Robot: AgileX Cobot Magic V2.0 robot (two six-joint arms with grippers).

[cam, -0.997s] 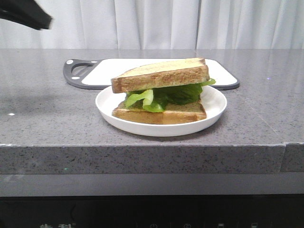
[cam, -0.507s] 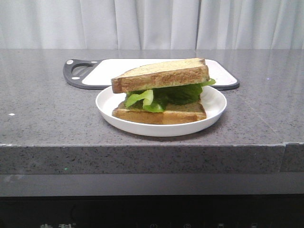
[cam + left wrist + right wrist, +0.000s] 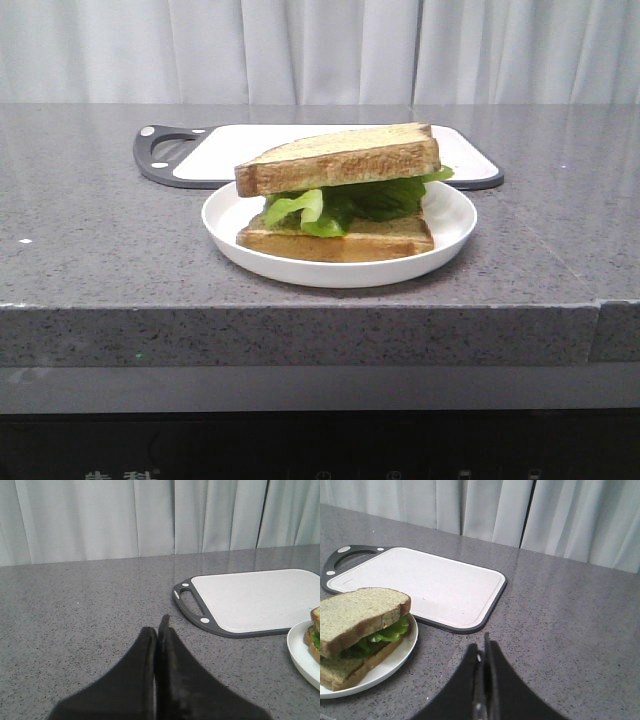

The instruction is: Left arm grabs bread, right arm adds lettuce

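Observation:
The bread (image 3: 340, 158) lies as the top slice of a sandwich on a white plate (image 3: 455, 225). The lettuce (image 3: 345, 203) sits under it, on a thinner bottom slice (image 3: 340, 240). In the right wrist view the bread (image 3: 357, 612), lettuce (image 3: 387, 630) and plate (image 3: 395, 657) show to one side of my right gripper (image 3: 482, 645), which is shut and empty over the counter. My left gripper (image 3: 157, 627) is shut and empty, apart from the plate's edge (image 3: 300, 652). Neither arm shows in the front view.
A white cutting board with a dark grey handle (image 3: 200, 150) lies behind the plate, and shows in the left wrist view (image 3: 250, 600) and the right wrist view (image 3: 420, 582). The grey stone counter's front edge (image 3: 300, 305) runs close before the plate. Curtains hang behind.
The left arm, seen at the upper left of the front view a second ago, has left that view. The sandwich and plate have not moved.

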